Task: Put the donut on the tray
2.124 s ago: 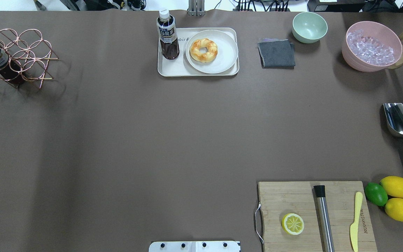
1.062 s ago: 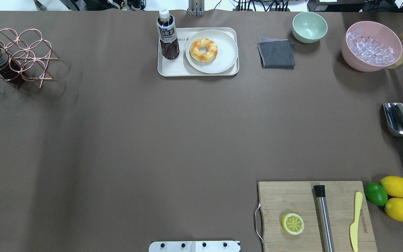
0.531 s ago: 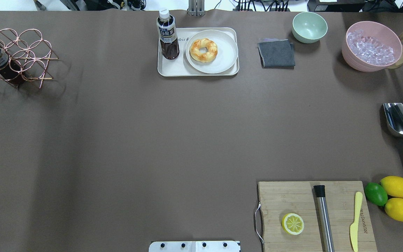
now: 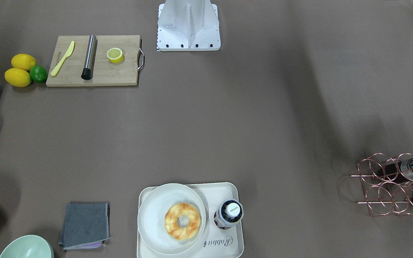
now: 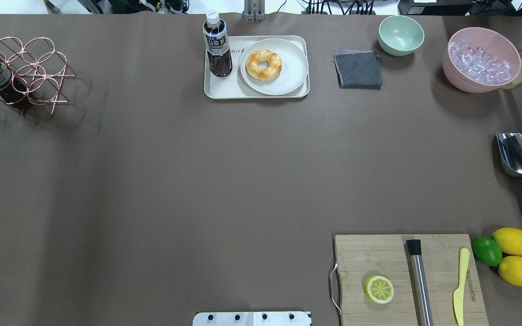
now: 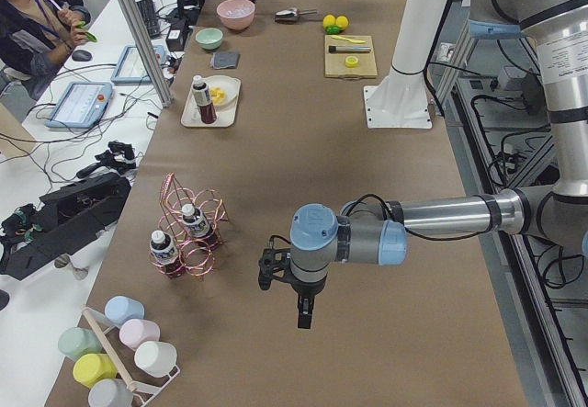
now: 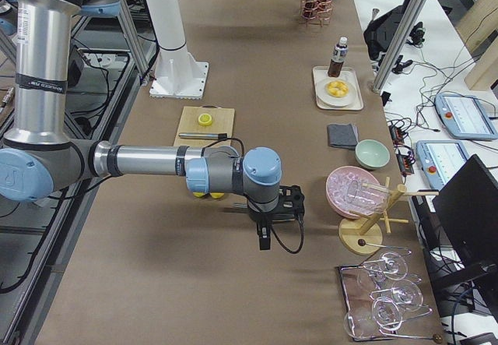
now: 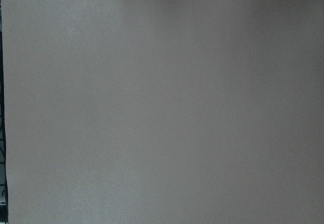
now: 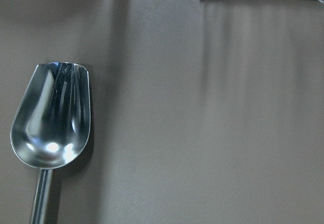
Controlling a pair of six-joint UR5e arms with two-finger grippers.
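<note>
The golden twisted donut [image 5: 263,64] lies on a round off-white plate [image 5: 293,72], and the plate sits on the cream tray [image 5: 224,89] at the table's far middle. The front-facing view shows the donut [image 4: 182,220] on the plate [image 4: 152,218], inside the tray [image 4: 228,247] with its "Rabbit" script. My left gripper [image 6: 303,320] hangs over bare table far from the tray. It shows only in the exterior left view, so I cannot tell its state. My right gripper [image 7: 264,242] shows only in the exterior right view, and I cannot tell its state either.
A dark tea bottle [image 5: 217,45] stands on the tray's left part. A grey cloth [image 5: 359,69], a green bowl [image 5: 400,35] and a pink bowl of ice [image 5: 480,59] lie to its right. A metal scoop [image 9: 50,118] is under my right wrist. A cutting board [image 5: 379,258] is near right, a copper rack [image 5: 21,72] far left.
</note>
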